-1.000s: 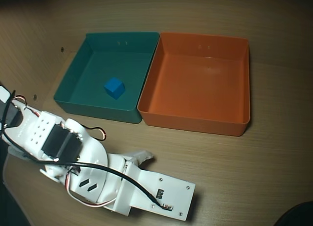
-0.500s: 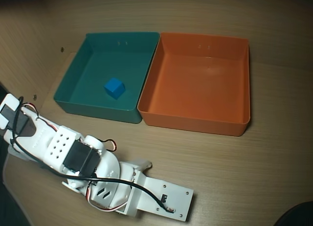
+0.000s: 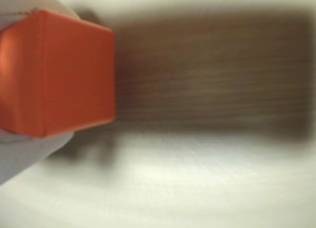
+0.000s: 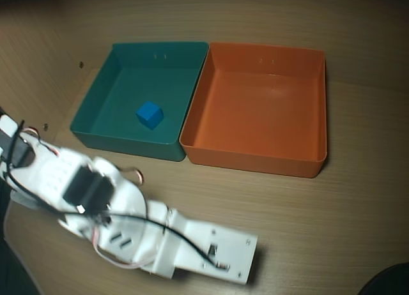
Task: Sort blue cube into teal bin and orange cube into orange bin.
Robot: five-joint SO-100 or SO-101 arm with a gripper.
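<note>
In the wrist view the orange cube (image 3: pixel 54 72) fills the left side, sharp against a blurred wooden table. White fingers (image 3: pixel 22 154) press it from above and below, so my gripper (image 3: pixel 29 75) is shut on it. In the overhead view the white arm (image 4: pixel 89 193) lies at the lower left. Its wrist plate (image 4: pixel 214 247) hides the gripper and the orange cube there. The blue cube (image 4: pixel 149 115) rests inside the teal bin (image 4: pixel 121 142). The orange bin (image 4: pixel 255 159) stands against the teal bin's right side and holds nothing.
Both bins sit at the back of the wooden table (image 4: pixel 307 225). A dark object (image 4: pixel 386 282) shows at the lower right corner. Black and red cables (image 4: pixel 128 218) run along the arm.
The arm has shifted a little since half a second ago and is blurred by motion. The blue cube and both bins have stayed put.
</note>
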